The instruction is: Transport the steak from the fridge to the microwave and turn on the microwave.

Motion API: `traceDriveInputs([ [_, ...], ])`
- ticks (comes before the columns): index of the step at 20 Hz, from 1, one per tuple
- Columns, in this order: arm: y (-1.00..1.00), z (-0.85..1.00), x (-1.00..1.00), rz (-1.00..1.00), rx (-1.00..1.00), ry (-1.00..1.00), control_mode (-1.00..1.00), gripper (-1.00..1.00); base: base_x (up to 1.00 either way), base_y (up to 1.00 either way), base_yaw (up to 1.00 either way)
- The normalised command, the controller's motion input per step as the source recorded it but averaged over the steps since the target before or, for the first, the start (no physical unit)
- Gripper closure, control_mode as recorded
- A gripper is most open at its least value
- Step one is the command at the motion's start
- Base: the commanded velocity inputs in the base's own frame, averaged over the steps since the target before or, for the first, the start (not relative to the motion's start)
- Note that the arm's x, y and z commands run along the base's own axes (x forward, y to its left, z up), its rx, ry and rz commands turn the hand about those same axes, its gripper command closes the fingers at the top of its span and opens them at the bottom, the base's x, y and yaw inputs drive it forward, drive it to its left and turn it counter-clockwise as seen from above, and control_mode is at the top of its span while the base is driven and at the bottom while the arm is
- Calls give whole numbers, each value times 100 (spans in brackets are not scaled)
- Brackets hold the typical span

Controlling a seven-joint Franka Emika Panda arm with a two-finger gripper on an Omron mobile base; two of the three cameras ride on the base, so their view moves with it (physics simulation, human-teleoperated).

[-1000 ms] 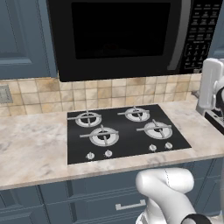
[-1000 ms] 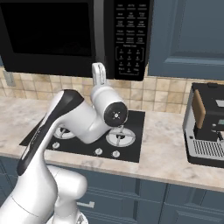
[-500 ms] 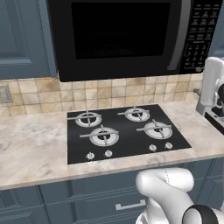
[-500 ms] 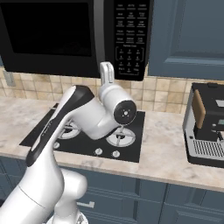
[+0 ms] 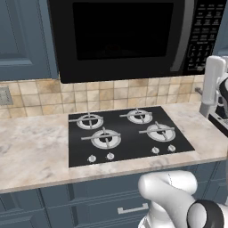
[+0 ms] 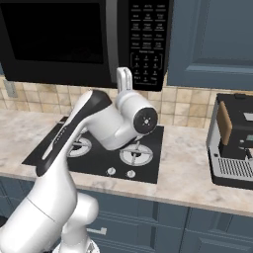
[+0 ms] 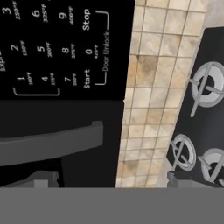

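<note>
The white arm's two-finger gripper (image 7: 109, 181) shows its small dark fingertips (image 7: 41, 179) set wide apart, holding nothing, near the lower corner of the wide black microwave (image 6: 74, 39). Its door is shut, and the white-labelled keypad (image 7: 52, 48) and curved grey handle (image 7: 48, 142) lie just ahead. Below, the black four-burner stovetop (image 5: 127, 136) sits in the pale marble counter (image 5: 31, 151)

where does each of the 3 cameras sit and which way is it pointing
Left base view: behind the arm's left, looking forward and down at the stovetop and microwave; white arm base at lower right.
Right base view: behind its right, same stovetop and microwave; arm rises from lower left toward the keypad.
Hand view: on the rolled hand, facing the keypad, door handle and tiles; fingertips at bottom.
</note>
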Motion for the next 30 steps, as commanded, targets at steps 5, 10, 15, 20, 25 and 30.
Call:
traceDriveInputs([
  [5,-6,-1,14,0,0,0,-100,-100,0,0,0],
  [10,-3,-4,14,0,0,0,-100,-100,0,0,0],
  [15,0,-4,20,0,0,0,-100,-100,0,0,0],
  [20,0,0,15,0,0,0,-100,-100,0,0,0],
  [25,0,-2,13,0,0,0,-100,-100,0,0,0],
  [30,-3,-5,12,0,0,2,-100,-100,0,0,0],
])
